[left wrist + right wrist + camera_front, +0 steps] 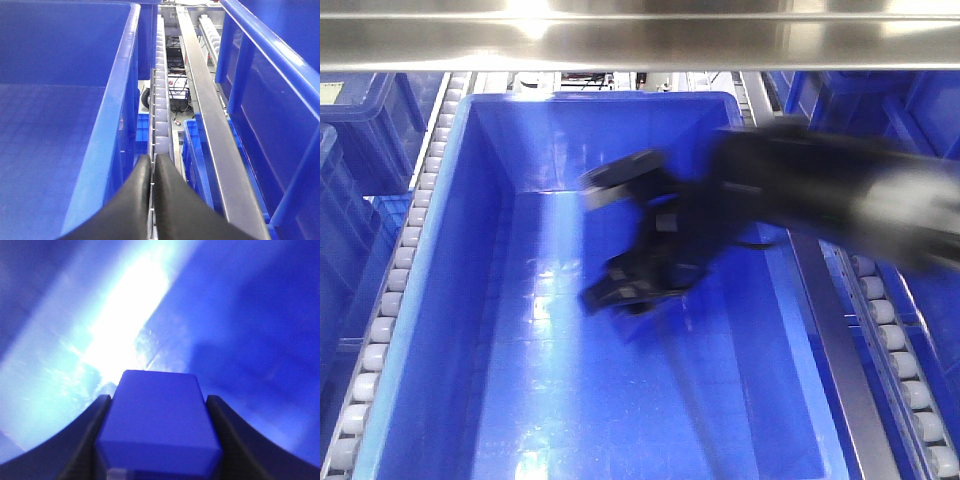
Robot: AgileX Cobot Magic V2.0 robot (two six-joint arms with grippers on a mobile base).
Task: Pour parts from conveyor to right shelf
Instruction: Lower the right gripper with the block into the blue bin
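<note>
A boxy blue part [159, 420] is clamped between the two dark fingers of my right gripper [159, 399], which is shut on it. In the front view that gripper [620, 285] is blurred and hangs inside a large deep blue crate [470, 260] on the right shelf [640, 40], above the crate's floor. The part itself is not discernible there. My left gripper [152, 159] is shut with nothing in it, over a white roller rail [161, 110] between two crates. The conveyor is out of view.
White roller rails [405, 260] run along both sides of the crate, with a steel bar [835, 340] on its right. More blue crates [365, 120] stand to the left and right. A steel shelf beam crosses the top.
</note>
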